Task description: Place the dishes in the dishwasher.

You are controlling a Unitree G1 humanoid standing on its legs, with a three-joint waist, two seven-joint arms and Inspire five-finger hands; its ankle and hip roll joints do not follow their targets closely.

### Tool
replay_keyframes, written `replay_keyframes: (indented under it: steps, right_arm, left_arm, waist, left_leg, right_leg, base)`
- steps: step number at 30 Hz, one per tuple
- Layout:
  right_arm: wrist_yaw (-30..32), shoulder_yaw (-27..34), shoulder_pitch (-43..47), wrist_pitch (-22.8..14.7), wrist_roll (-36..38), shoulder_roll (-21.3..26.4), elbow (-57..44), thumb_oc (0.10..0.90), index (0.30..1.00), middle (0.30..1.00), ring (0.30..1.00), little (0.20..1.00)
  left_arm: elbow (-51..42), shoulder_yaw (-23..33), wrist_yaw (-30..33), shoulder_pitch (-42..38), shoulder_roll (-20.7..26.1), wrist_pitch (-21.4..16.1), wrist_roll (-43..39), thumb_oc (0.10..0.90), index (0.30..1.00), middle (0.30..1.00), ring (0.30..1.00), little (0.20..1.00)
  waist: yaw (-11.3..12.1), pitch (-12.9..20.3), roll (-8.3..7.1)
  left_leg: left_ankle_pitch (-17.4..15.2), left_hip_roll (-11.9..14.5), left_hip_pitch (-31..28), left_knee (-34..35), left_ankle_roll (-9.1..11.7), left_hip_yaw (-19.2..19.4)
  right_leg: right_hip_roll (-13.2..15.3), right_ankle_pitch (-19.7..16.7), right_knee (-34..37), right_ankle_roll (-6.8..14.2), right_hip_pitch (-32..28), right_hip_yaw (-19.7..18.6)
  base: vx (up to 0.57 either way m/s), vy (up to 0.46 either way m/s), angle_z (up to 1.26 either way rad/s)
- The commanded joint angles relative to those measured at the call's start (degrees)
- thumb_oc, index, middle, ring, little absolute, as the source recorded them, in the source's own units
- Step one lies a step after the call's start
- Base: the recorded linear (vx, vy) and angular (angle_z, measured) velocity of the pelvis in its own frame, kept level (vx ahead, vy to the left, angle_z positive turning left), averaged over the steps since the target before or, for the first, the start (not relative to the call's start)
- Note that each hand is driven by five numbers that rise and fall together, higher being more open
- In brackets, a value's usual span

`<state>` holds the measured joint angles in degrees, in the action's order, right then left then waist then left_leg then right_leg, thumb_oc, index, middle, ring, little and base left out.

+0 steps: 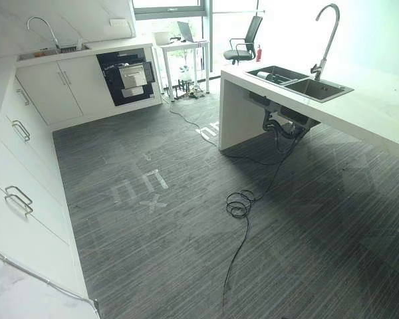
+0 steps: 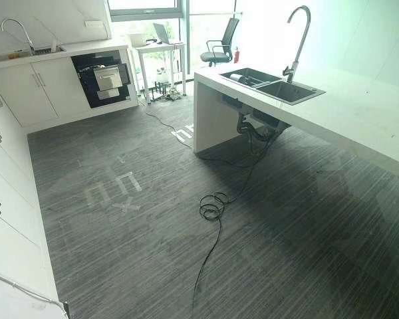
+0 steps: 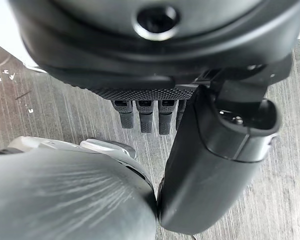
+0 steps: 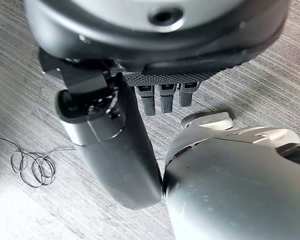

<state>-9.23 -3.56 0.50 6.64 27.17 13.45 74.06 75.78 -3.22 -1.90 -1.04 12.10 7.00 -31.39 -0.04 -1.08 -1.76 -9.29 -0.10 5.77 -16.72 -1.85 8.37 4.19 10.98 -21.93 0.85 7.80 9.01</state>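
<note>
The dishwasher [image 1: 128,78] is built into the far white cabinets, and its door is shut, with a pale patch on its dark front. On the white island to the right, a double sink [image 1: 299,83] sits under a tall faucet [image 1: 326,36]. A pale rounded item [image 1: 264,76] lies in its left basin, too small to identify. My left hand [image 3: 150,50] hangs over the grey floor with relaxed fingers [image 3: 145,117] and holds nothing. My right hand [image 4: 155,45] hangs the same way, its fingers [image 4: 162,100] straight and empty.
White drawers with metal handles [image 1: 18,199] run along the left wall. The far counter carries a second sink and faucet [image 1: 43,30]. A small desk with a laptop [image 1: 183,40] and an office chair [image 1: 243,43] stand by the window. White tape marks [image 1: 143,189] lie on the floor.
</note>
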Motion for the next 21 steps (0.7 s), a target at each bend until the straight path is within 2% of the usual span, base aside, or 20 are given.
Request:
replay_keyframes:
  steps: [1,21]
  right_arm:
    - [-0.47,-1.22,0.13,0.44,-1.40,-1.08,1.77,0.800,0.900,0.900,0.900,0.900]
    - [-0.41,-1.40,0.42,0.69,-0.98,-1.14,1.55,0.800,0.900,0.900,0.900,0.900]
  left_arm:
    - [-0.43,0.05,-0.53,-0.56,-1.08,-1.55,-0.60,0.800,0.900,0.900,0.900,0.900]
    - [-0.17,0.18,0.99,-0.50,-1.09,-1.49,-0.82,0.800,0.900,0.900,0.900,0.900]
  waist:
    - [-0.83,0.09,1.19]
    - [-0.60,-0.16,1.17]
  left_leg:
    - [-6.22,2.37,-1.83,-0.46,2.66,3.20]
    - [-6.25,2.15,-1.89,-0.46,2.55,3.05]
  right_leg:
    - [1.01,0.60,4.74,4.46,-3.26,2.51]
    - [1.05,0.53,4.74,4.52,-3.34,2.60]
  base:
    - [0.00,0.000,0.00]
    - [0.00,0.000,0.00]
